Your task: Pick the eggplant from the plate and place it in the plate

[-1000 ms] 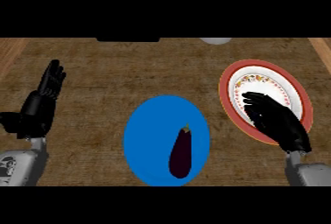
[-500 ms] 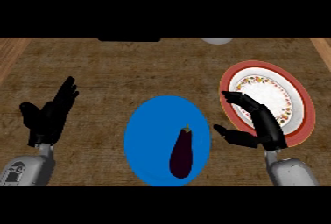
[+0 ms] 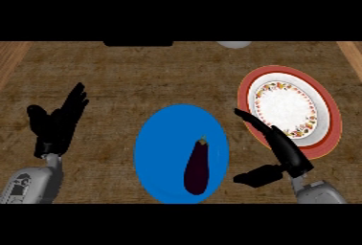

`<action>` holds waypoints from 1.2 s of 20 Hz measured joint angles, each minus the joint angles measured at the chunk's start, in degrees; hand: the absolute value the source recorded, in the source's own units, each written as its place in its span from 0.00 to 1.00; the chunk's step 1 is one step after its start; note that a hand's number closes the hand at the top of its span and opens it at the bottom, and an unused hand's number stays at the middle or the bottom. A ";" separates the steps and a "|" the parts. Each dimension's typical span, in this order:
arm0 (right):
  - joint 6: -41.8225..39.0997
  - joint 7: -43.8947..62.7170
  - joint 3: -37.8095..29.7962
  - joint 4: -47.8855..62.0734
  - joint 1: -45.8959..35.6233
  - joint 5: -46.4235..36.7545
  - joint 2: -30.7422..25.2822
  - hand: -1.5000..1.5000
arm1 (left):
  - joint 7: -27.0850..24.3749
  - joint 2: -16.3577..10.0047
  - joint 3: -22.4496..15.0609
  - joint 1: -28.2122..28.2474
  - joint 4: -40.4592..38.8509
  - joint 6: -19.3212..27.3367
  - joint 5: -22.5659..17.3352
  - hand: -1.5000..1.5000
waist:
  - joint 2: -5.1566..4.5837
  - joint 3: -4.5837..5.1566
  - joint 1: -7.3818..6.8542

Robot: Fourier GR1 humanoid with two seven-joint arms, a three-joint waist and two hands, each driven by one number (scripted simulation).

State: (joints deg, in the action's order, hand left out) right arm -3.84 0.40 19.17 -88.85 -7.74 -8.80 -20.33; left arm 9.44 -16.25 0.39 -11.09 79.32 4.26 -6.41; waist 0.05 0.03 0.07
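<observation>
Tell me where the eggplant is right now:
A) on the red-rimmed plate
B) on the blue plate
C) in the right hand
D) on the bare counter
B: the eggplant lies on the blue plate, and the right hand is open beside that plate, holding nothing.

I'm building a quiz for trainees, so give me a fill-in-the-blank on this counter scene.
1. The red-rimmed plate sits to the ____ of the blue plate.
2. The eggplant lies on the ____ plate.
3. The right hand holds ____.
Missing words: right; blue; nothing.
</observation>
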 measured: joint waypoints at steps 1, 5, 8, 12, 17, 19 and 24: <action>-0.42 1.05 0.50 -0.31 -0.26 -1.02 0.16 0.00 | -0.23 0.18 0.02 0.43 0.07 -0.26 0.10 0.50 | 0.00 0.00 -0.03; -3.97 8.25 0.95 -3.63 -2.58 -2.63 0.20 0.00 | 0.23 0.57 0.30 1.95 1.95 -0.81 0.26 0.50 | 0.01 -0.01 -0.14; -6.66 14.13 2.84 -5.38 -4.19 -4.12 0.96 0.00 | 0.32 0.96 0.60 1.55 1.72 -0.95 0.45 0.50 | 0.02 0.00 -0.12; -11.40 20.48 4.32 -5.27 -7.15 -4.87 1.75 0.00 | -1.77 1.04 1.26 2.16 -0.15 -1.84 0.88 0.50 | -0.03 0.01 -0.20; -14.80 26.36 7.31 -5.18 -9.48 -9.30 2.55 0.00 | -1.60 1.37 1.26 2.11 0.24 -1.86 1.75 0.50 | 0.00 0.00 -0.23; -16.33 28.01 8.19 -4.01 -10.61 -10.76 3.26 0.00 | -1.10 2.01 0.78 2.53 1.19 -1.59 2.18 0.50 | -0.02 -0.01 -0.30; -20.55 30.68 9.13 -2.17 -11.43 -13.52 4.83 0.00 | -0.71 2.08 1.61 1.87 0.48 -2.03 2.75 0.50 | -0.04 -0.01 -0.24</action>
State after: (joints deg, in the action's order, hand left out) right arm -24.39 31.09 28.30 -91.02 -19.17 -22.32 -15.50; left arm 8.73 -14.17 2.01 -9.23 79.80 2.23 -3.66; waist 0.01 0.01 -0.16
